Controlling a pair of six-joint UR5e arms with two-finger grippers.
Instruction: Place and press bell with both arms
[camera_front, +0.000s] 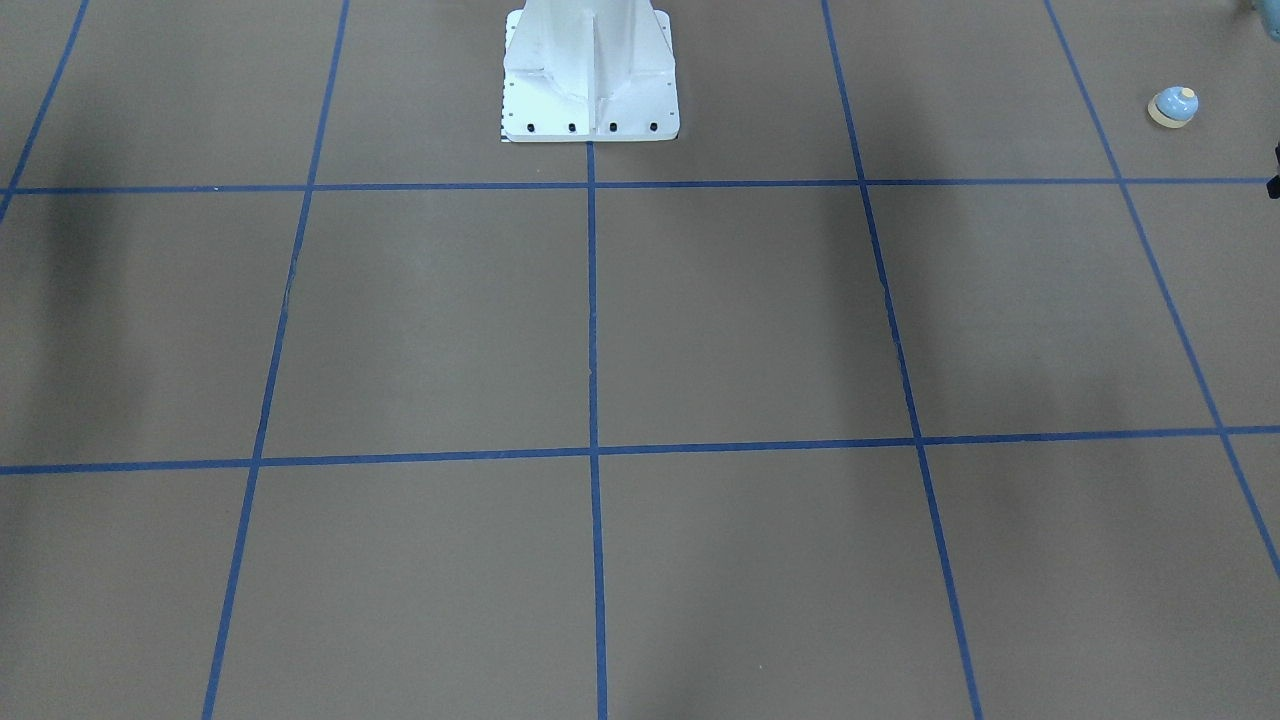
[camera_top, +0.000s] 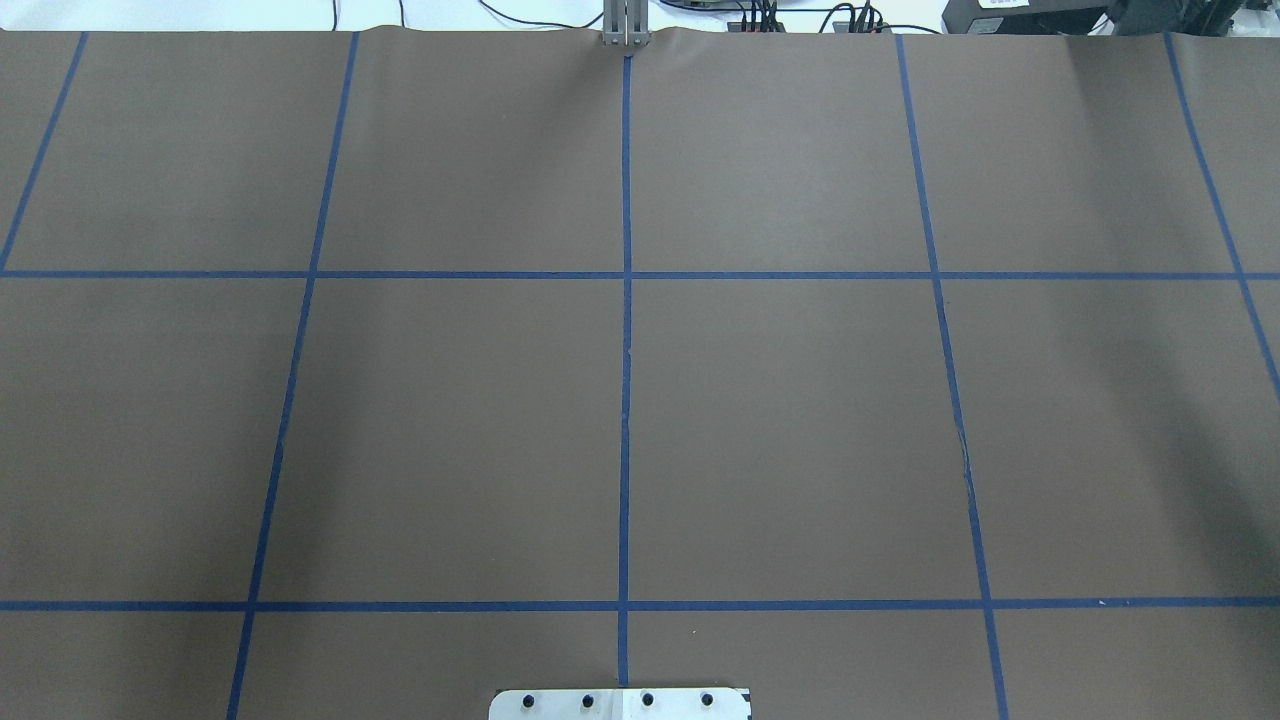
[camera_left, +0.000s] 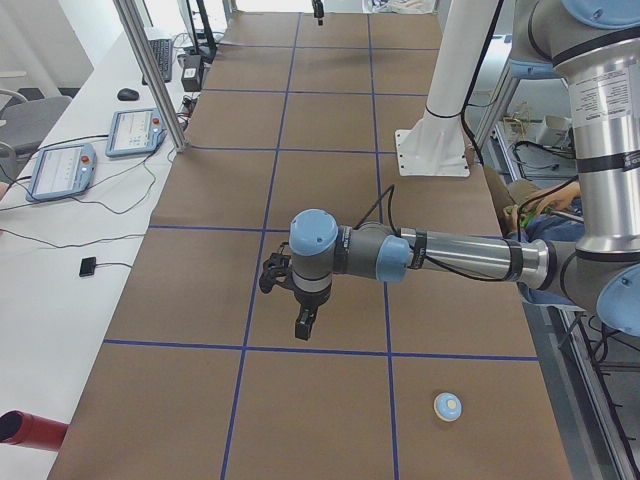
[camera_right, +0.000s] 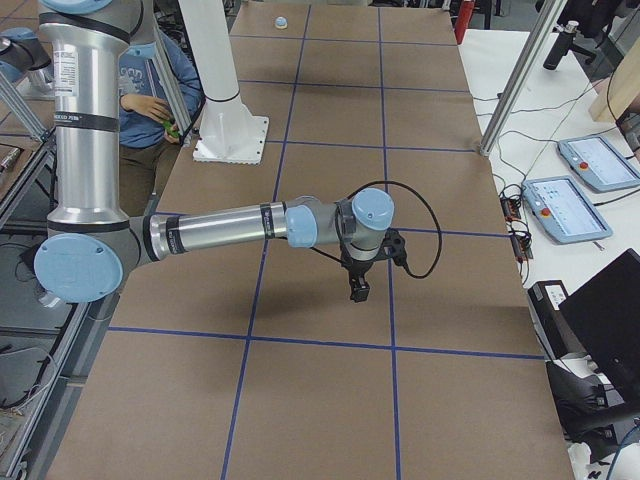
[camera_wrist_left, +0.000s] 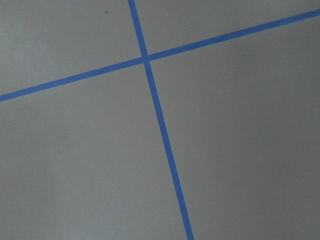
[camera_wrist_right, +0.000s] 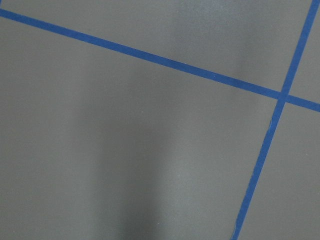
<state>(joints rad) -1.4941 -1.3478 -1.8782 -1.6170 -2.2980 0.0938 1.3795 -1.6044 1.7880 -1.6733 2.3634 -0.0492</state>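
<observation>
The bell (camera_front: 1172, 106), with a light-blue dome and a cream button, stands upright on the brown table at the robot's far left end. It also shows in the exterior left view (camera_left: 447, 406) and, far off, in the exterior right view (camera_right: 281, 21). My left gripper (camera_left: 303, 325) hangs above the table, pointing down, apart from the bell and further in along the table. My right gripper (camera_right: 357, 290) hangs above the table's other end, far from the bell. I cannot tell whether either is open or shut. Both wrist views show only bare table and blue tape lines.
The white pedestal base (camera_front: 590, 90) stands at the robot's edge of the table. Blue tape lines (camera_top: 626, 350) divide the table into squares. Teach pendants (camera_left: 60, 170) (camera_right: 565, 205) lie on side tables. A person (camera_right: 150, 90) sits behind the robot. A red cylinder (camera_left: 30, 428) lies off the table.
</observation>
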